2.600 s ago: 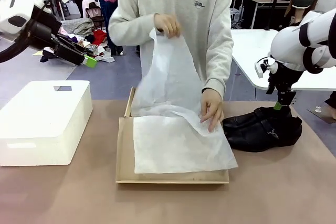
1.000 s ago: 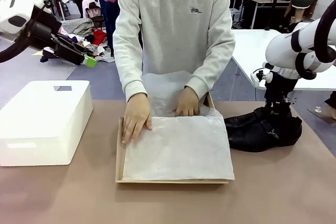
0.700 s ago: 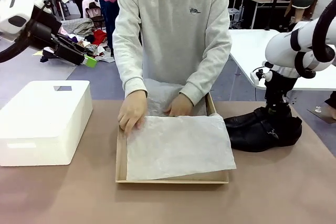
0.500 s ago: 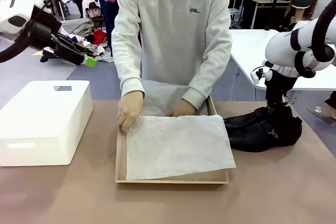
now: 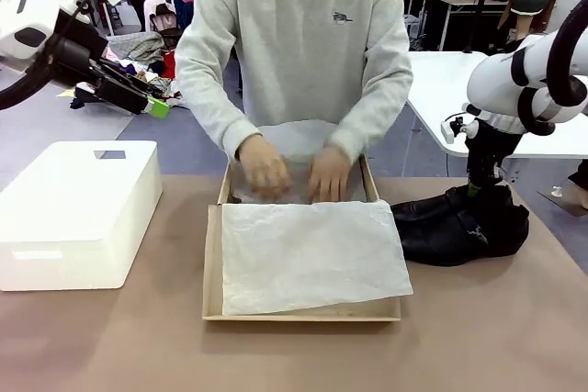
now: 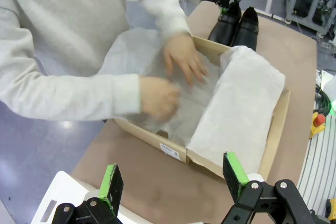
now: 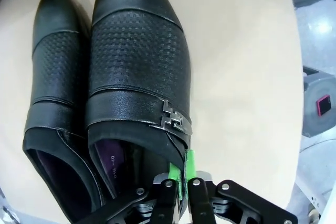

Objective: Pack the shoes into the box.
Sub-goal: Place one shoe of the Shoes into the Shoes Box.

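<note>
Front: one box (image 5: 211, 263) sat at centre, with tissue paper (image 5: 312, 254) draped over its near half. The person's two hands (image 5: 264, 167) pressed lining into the far half, likely prepping the bed. Two shoes (image 5: 459, 227) lay side by side at the box's 3 o'clock.
Left wrist: left gripper (image 6: 173, 178) gaped wide and empty, probably held clear of the hands.
Right wrist: right gripper (image 7: 181, 174) was pinched on one shoe's collar wall, presumably to lift it.

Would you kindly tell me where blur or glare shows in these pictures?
Front view: the person's hands in the box are motion-blurred, the rest sharp. Left wrist view: both hands are smeared too. Right wrist view: crisp, with soft sheen on the shoes, no harsh glare.
</note>
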Tool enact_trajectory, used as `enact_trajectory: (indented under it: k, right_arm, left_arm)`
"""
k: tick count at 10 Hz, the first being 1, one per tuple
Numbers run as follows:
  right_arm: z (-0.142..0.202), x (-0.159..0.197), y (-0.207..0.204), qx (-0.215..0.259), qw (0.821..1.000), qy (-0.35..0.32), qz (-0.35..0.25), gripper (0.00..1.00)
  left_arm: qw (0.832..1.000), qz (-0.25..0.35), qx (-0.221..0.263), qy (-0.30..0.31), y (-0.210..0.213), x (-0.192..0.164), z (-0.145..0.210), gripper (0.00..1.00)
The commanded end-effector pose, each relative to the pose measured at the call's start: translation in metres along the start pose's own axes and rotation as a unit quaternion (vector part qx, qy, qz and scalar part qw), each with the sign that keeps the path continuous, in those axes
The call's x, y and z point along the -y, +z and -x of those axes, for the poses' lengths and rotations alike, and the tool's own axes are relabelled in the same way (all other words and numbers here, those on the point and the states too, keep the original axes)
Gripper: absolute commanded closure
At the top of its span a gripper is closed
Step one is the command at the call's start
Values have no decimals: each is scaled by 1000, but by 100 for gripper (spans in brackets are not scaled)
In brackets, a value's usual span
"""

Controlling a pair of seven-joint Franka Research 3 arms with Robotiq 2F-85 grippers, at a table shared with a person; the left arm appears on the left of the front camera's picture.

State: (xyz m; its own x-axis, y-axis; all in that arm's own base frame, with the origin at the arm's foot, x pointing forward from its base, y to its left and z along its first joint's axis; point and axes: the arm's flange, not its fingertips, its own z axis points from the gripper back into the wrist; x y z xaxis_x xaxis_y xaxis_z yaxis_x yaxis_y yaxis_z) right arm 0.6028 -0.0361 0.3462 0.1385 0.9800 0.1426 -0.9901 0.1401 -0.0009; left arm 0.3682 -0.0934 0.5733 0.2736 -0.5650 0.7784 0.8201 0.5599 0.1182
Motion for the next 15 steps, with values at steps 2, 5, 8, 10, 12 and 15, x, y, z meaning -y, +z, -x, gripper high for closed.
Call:
enact_trajectory:
  k: [2,5,8,10,12,15]
  right_arm:
    - [0,6,40,6,997,-68,40,100]
    - [4,19,72,-19,996,-87,26,100]
    - [3,20,81,-24,996,-87,12,100]
    - [2,16,97,-27,996,-90,4,100]
    - [-2,7,120,-28,996,-82,-5,100]
    - [-15,-9,163,-30,997,-68,0,100]
  left_arm:
    - [1000,5,5,-3,0,-2,1,0]
    - [1000,5,5,-3,0,-2,1,0]
    - [1000,5,5,-3,0,-2,1,0]
    - [1000,5,5,-3,0,-2,1,0]
    - [1000,5,5,-3,0,-2,1,0]
    - [1000,5,5,-3,0,-2,1,0]
